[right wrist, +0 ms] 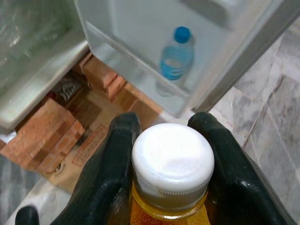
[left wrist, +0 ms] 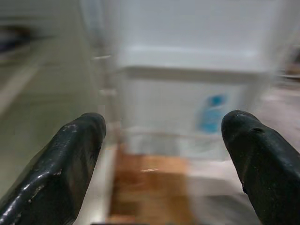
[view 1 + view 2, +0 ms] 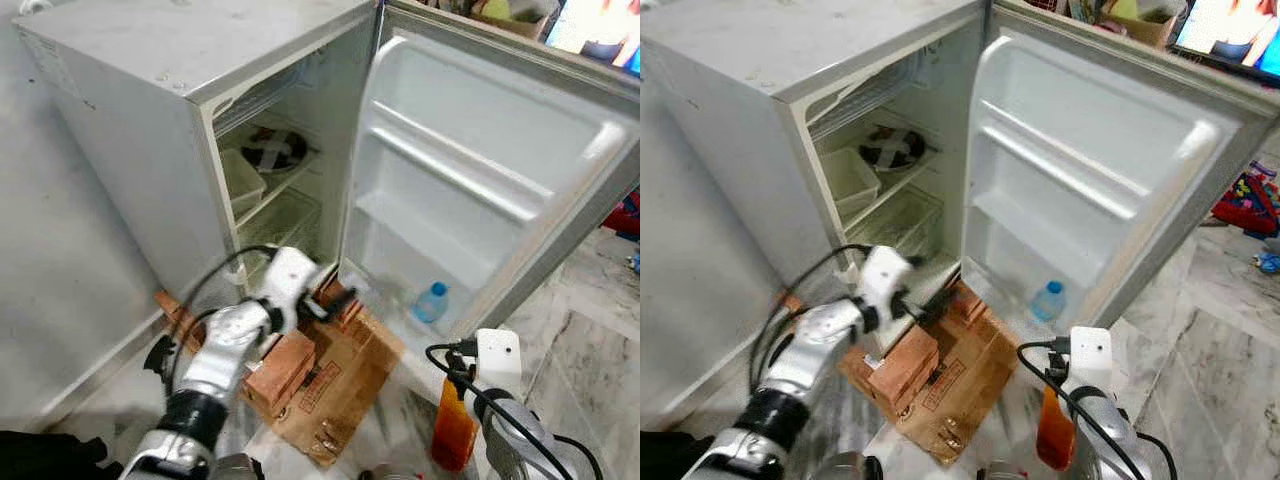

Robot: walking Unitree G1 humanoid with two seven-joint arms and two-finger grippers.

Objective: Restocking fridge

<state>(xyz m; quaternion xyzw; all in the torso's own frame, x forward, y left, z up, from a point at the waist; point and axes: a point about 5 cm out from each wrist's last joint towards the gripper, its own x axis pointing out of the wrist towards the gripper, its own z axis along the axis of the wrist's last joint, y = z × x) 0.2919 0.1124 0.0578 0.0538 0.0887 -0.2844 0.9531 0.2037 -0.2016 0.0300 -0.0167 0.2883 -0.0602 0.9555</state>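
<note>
Here, an amber bottle (image 1: pixel 169 206), white-capped, between the right gripper (image 1: pixel 171 164) fingers

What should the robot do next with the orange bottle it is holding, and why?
Probably carry the orange bottle forward toward the bottom door shelf. The right gripper is already shut on its neck under the white cap, the fridge door stands open, and that shelf has room beside the blue-capped water bottle. The left gripper is open and out in front of the fridge.

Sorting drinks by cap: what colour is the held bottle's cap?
White; the cap shows best in the right wrist view.
</note>
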